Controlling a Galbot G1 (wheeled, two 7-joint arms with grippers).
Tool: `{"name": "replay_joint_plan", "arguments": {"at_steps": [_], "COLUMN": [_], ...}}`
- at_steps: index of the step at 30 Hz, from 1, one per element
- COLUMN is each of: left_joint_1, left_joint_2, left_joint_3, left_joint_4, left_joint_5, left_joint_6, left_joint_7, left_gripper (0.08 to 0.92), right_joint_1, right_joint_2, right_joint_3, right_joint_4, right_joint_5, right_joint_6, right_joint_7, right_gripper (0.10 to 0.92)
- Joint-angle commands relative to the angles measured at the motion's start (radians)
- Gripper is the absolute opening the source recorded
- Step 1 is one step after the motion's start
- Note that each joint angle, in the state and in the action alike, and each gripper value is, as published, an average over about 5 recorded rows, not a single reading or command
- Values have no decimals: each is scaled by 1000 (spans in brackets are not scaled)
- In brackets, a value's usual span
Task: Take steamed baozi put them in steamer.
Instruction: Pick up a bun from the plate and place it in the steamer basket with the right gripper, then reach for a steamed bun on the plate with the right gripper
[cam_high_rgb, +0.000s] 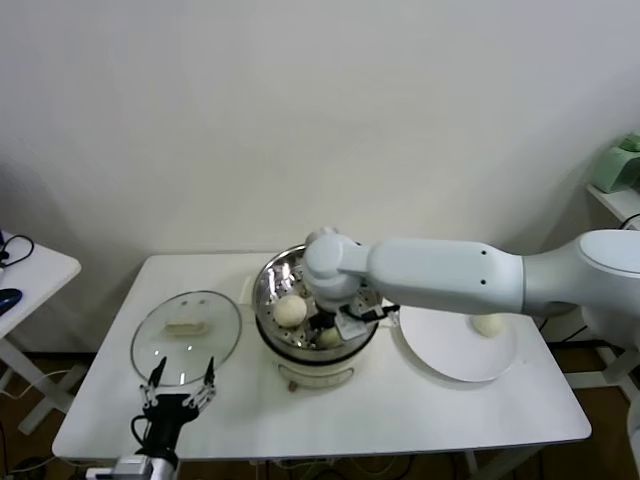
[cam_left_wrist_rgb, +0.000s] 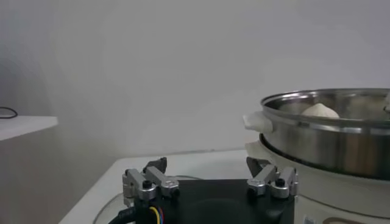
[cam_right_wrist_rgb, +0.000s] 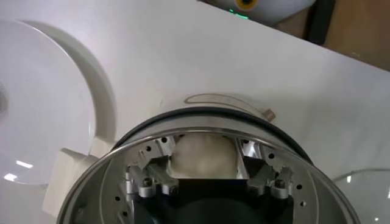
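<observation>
The steel steamer (cam_high_rgb: 268, 285) stands mid-table; it also shows in the left wrist view (cam_left_wrist_rgb: 329, 137) and the right wrist view (cam_right_wrist_rgb: 103, 170). My right gripper (cam_high_rgb: 331, 328) reaches down inside it, open around a cream-white baozi (cam_right_wrist_rgb: 203, 157) low over the perforated tray. A second baozi (cam_high_rgb: 290, 311) lies in the steamer's left part and shows above the rim in the left wrist view (cam_left_wrist_rgb: 320, 111). A third baozi (cam_high_rgb: 488, 324) lies on the white plate (cam_high_rgb: 450, 355) to the right. My left gripper (cam_high_rgb: 180, 385) is open and empty near the table's front left.
The round glass lid (cam_high_rgb: 186, 345) with a white handle lies flat left of the steamer, just beyond my left gripper (cam_left_wrist_rgb: 206, 165). A side table (cam_high_rgb: 25, 275) stands at far left, and a shelf with a green object (cam_high_rgb: 622, 160) at far right.
</observation>
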Motion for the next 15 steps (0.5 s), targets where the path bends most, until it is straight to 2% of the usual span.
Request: {"name": "replay_joint_plan", "arguments": {"at_steps": [1, 9, 15], "left_joint_1": [1, -6, -16], "left_joint_2": [0, 1, 11], "left_joint_3": [-2, 1, -2], "left_joint_4": [4, 3, 3], "left_joint_5": [-1, 0, -4], "left_joint_6": [-2, 1, 0], "left_joint_7": [0, -2, -5], "left_gripper": [823, 823, 823], "right_joint_1": [10, 87, 201], "right_joint_2": [-7, -37, -97], "right_joint_3": [12, 50, 92], "right_joint_4": [-4, -17, -94], "right_joint_5": [22, 82, 158], "right_joint_6": [3, 18, 11], "right_joint_7": [1, -9, -14], "right_gripper": [820, 823, 823]}}
